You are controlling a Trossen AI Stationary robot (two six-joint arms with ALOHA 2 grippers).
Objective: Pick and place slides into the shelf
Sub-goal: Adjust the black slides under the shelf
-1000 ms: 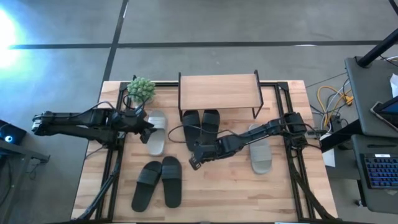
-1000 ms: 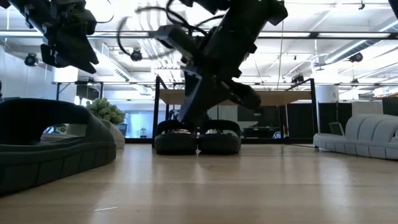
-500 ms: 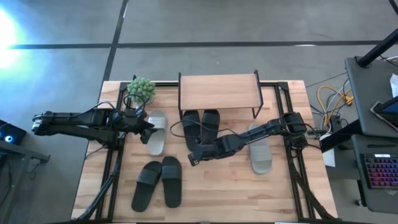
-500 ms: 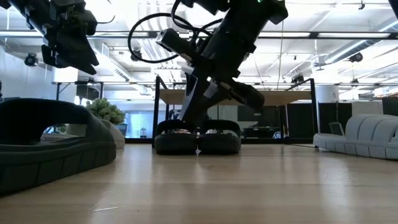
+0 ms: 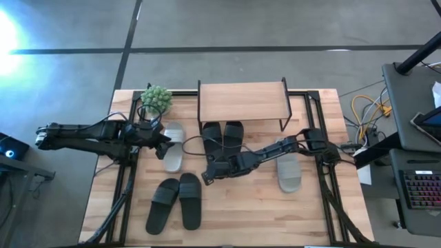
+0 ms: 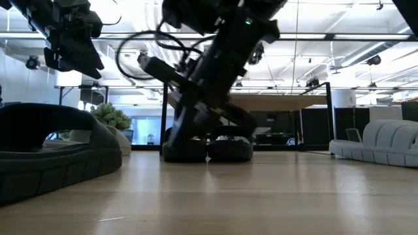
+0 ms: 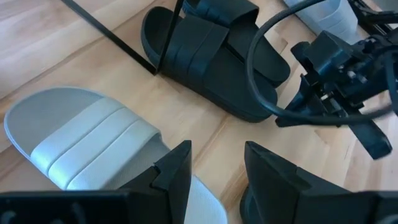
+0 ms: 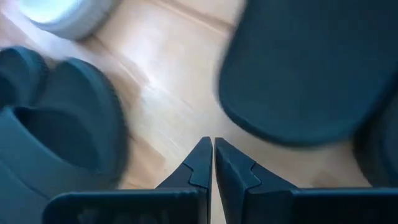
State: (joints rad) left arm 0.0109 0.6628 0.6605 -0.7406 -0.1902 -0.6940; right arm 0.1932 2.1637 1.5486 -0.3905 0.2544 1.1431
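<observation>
From above, the right gripper, fingers pressed together, sits low by the near end of the black slides tucked half under the shelf. The left gripper hovers spread over a grey slide. From the left wrist, that grey slide lies on the desk.

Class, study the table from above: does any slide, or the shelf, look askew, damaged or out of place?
Nothing looks damaged. The shelf stands square with one black pair tucked at its front. The oddity is the grey pair, split apart: one grey slide lies left, the other right. A second black pair lies slightly splayed near the front.
</observation>
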